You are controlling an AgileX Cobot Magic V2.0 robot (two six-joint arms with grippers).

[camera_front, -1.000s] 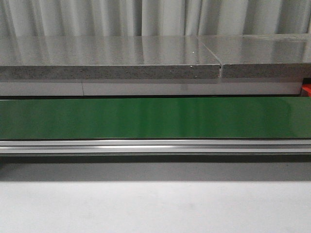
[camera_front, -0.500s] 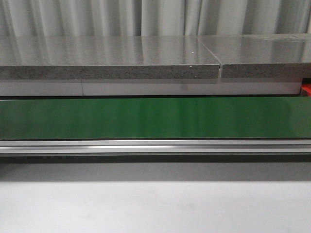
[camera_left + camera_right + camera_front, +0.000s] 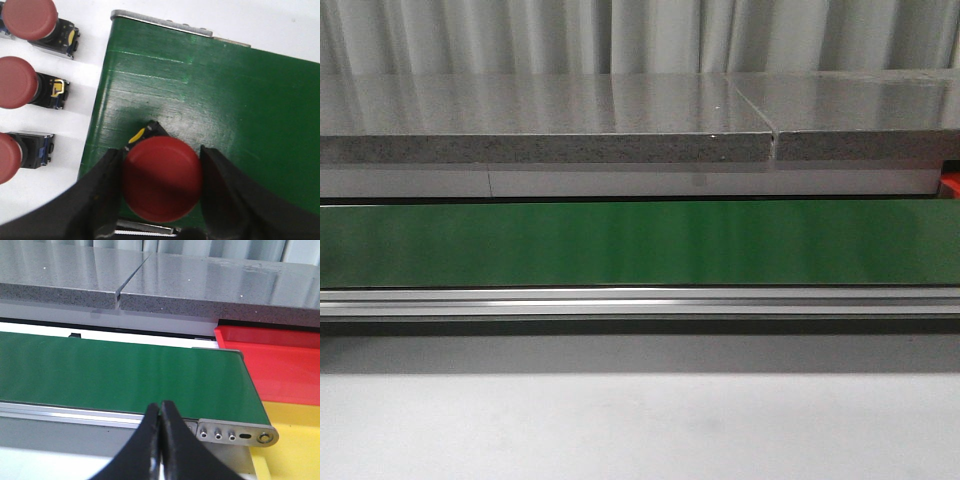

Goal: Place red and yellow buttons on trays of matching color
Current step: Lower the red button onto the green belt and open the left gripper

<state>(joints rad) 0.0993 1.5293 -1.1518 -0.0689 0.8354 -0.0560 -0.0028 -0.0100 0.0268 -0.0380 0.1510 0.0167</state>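
The left pincer [image 3: 162, 192] grasps a red button [image 3: 162, 179] over the green belt [image 3: 240, 115], right pincer [image 3: 160, 440] clenched empty; a slack grip on the domed cap could drop it.

Red button [image 3: 162, 178] between fingers [image 3: 107, 185] (touching both), over green belt [image 3: 225, 100]

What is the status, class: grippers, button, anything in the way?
Left gripper fingers astride red button on green belt. Right gripper shut, empty. Red tray beyond belt end; path clear.
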